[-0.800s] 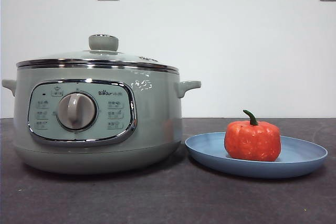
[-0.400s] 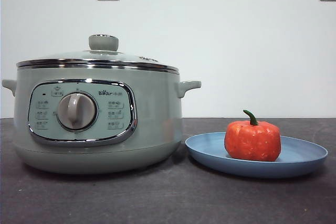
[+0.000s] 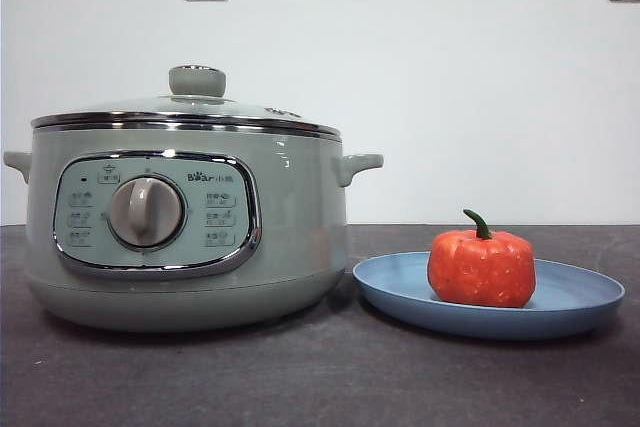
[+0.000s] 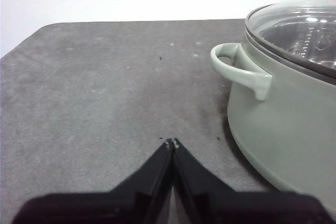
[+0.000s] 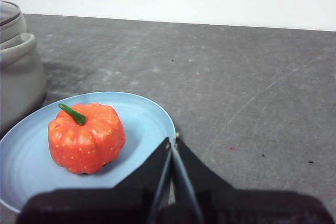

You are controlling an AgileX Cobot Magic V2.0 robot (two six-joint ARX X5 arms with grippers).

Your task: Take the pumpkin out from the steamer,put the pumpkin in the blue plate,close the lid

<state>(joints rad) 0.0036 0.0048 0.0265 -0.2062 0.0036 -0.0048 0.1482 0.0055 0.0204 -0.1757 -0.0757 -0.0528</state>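
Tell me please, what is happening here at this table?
Nothing is being handled at this moment. The pumpkin sits in the blue plate, and the lid is on the steamer. The left gripper and right gripper are both shut and hold nothing.

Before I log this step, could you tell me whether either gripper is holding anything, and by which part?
Nothing is held. The left gripper and right gripper are both shut on nothing; the pumpkin sits free on the blue plate.
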